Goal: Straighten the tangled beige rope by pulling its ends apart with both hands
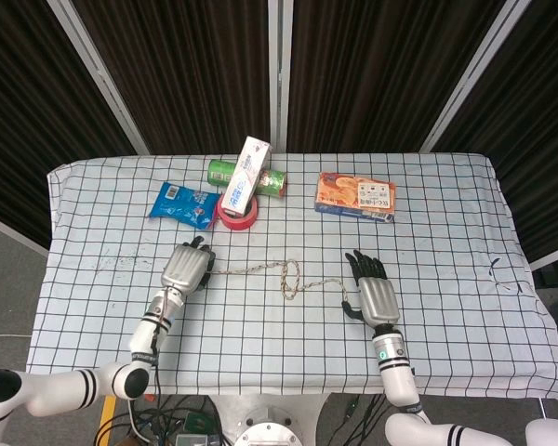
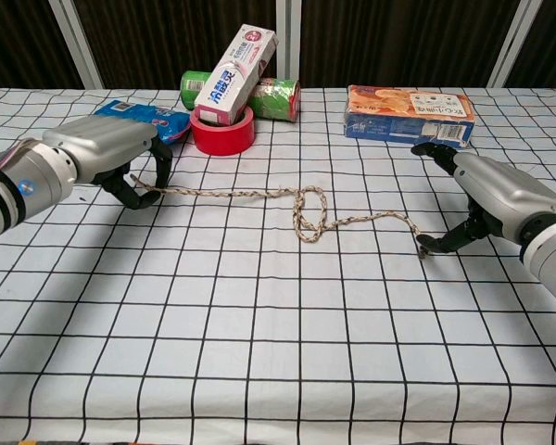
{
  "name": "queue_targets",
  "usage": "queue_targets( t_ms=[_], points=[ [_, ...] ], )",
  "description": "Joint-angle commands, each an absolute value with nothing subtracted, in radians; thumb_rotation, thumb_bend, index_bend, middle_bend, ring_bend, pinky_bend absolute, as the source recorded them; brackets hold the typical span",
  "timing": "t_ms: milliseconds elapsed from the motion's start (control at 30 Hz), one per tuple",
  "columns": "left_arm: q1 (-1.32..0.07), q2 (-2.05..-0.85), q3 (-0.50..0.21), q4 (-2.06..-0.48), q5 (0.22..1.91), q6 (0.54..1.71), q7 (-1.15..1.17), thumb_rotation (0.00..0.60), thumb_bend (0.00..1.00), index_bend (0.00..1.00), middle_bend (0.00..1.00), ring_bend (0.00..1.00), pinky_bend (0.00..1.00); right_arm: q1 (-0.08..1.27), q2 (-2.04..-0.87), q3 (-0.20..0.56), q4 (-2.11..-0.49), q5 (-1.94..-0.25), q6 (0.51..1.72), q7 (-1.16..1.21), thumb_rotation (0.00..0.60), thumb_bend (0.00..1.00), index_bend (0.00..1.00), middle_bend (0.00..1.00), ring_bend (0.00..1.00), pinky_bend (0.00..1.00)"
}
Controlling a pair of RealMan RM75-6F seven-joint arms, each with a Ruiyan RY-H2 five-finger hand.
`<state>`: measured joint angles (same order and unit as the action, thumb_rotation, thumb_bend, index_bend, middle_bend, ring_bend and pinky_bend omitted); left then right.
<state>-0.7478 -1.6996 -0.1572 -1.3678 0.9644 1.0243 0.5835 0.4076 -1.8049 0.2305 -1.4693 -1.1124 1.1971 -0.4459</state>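
My left hand (image 2: 107, 153) pinches one end of the rope (image 2: 296, 206), which lies looped mid-table. The chest view shows my right hand (image 2: 486, 199) spread, thumb touching the other end; from above, that contact is visible too.

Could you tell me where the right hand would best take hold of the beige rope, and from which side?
Probably at the frayed free end of the beige rope, coming from the right, where the right hand is open with its thumb beside the tip. That tail lies loose, clear of the tangle; the left hand grips the other end.
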Motion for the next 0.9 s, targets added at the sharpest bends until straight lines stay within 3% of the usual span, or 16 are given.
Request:
queue_targets(
  t_ms=[33,900],
  points=[
    [-0.746,-1.697,-0.156,-1.366,0.966,1.023,0.581,0.600,0.43,0.58,0.37,0.17,0.41,0.413,-1.811,0.230,-1.462,-1.100,1.194,-0.454,0.600,0.19,0.00,0.00,0.00,0.00],
    [-0.745,-1.702,-0.154,-1.356,0.978,1.016,0.567,0.600,0.43,0.58,0.37,0.17,0.41,0.453,-1.800,0.240,-1.413,-1.015,1.173,-0.501,0.600,0.21,0.00,0.00,0.00,0.00]
  ],
)
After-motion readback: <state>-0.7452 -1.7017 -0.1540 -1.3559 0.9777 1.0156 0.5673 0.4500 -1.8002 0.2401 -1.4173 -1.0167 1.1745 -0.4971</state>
